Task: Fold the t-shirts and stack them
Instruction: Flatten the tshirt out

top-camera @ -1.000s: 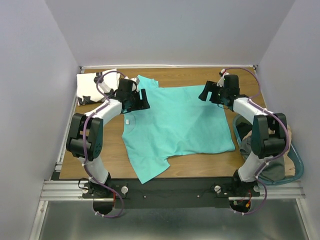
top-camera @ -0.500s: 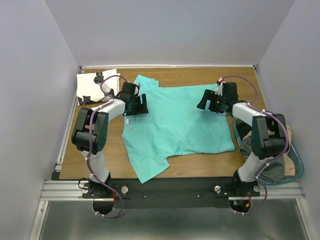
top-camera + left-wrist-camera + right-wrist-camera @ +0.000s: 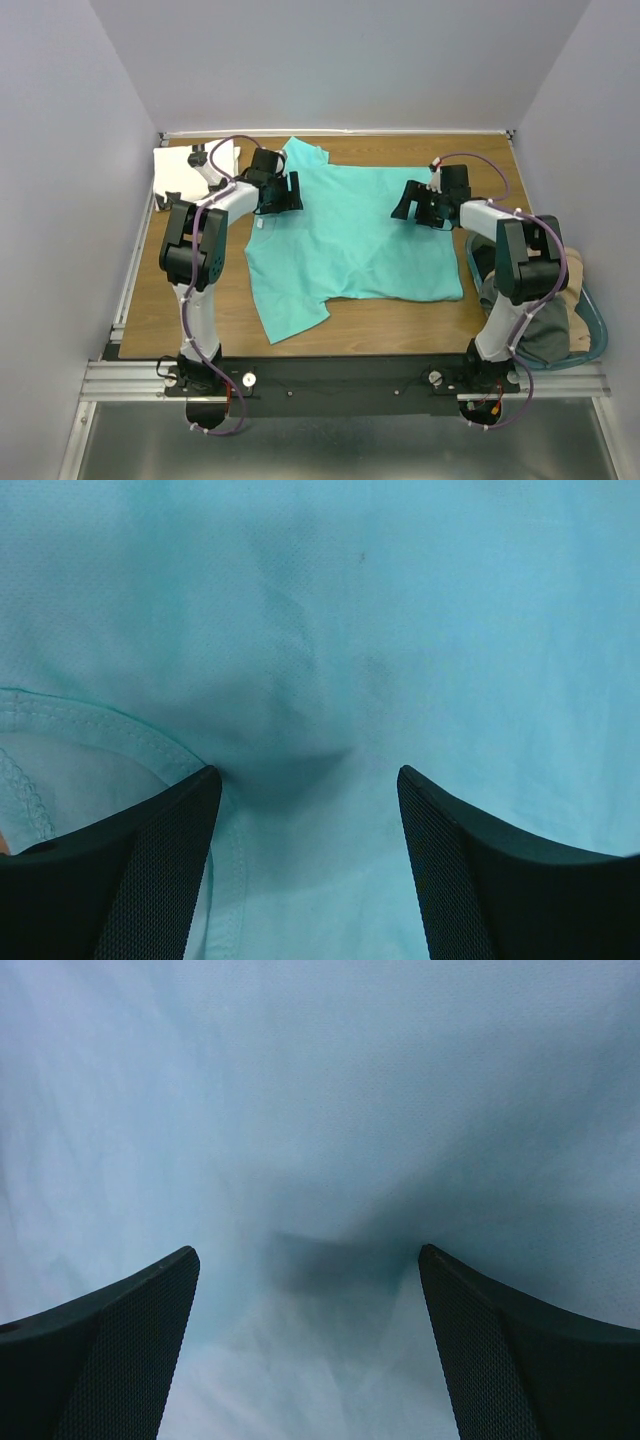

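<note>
Across the middle of the table [image 3: 400,320] the turquoise shirt [image 3: 350,245] is spread flat; the white shirt [image 3: 185,175] is seen folded at the far left corner. Both the left gripper [image 3: 287,192] and the right gripper [image 3: 408,208] are pressed down on it, sliding it toward the back of the table, with jaws parted wide, nothing grasped. Were they closed here, only the top layer might be pinched, and a crooked, bunched fold produced

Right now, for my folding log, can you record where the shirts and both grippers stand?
turquoise t-shirt: spread open in the middle, unfolded
white t-shirt: compact pile, far-left corner of the table
left gripper: open, pressed on turquoise cloth by the collar
right gripper: open, pressed on the shirt's right side
basket: right edge, grey cloth inside
</note>
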